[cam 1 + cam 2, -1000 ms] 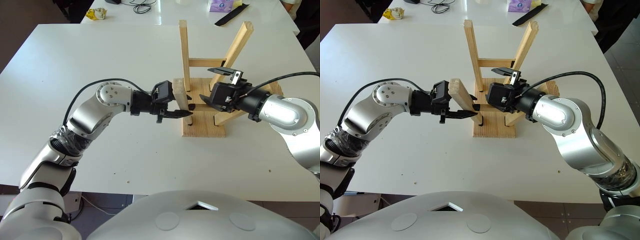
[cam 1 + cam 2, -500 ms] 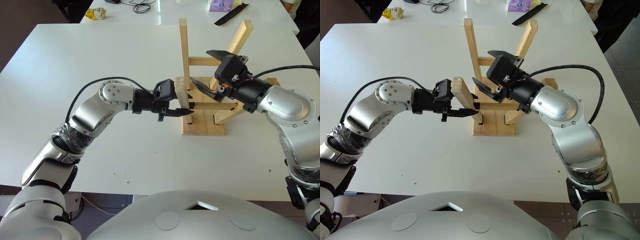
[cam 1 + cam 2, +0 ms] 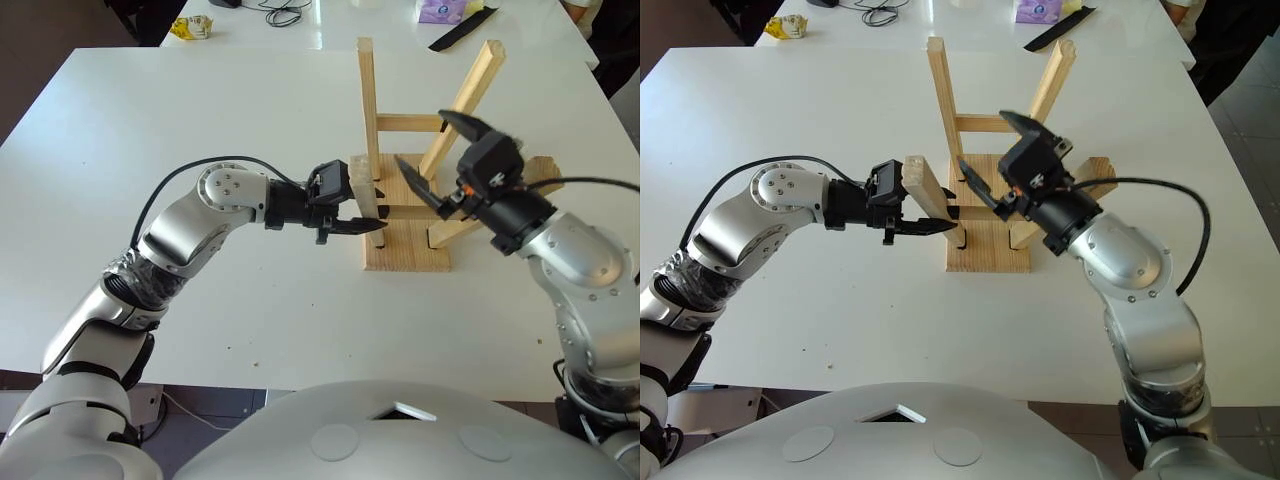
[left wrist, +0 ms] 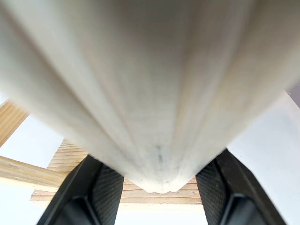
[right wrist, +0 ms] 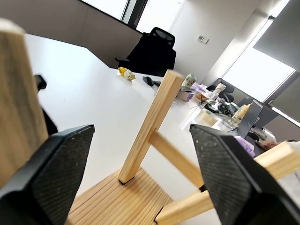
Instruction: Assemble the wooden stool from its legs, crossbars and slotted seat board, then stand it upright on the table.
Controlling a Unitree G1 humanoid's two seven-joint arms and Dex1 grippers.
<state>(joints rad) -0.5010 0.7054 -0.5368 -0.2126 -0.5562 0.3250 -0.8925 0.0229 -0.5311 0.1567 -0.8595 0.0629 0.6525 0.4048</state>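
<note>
The stool is being built upside down. The seat (image 3: 405, 262) lies flat on the tabletop (image 3: 200, 120), so the legs can enter it from above. At the seat's 12 o'clock side stand an upright leg (image 3: 368, 100) and a tilted leg (image 3: 465, 95) that leans toward 1 o'clock. A crossbar (image 3: 408, 124) joins them.

The left tool (image 3: 372, 226) comes in from 9 o'clock and is closed on the near leg (image 3: 361, 188), which stands at the seat's 9 o'clock edge. I judge that it keeps this leg steady in its place; I cannot tell if the leg is fully seated.

The right tool (image 3: 440, 158) is wide open and holds nothing. It hangs above the seat, beside the tilted leg, probably about to move away to the right.
</note>
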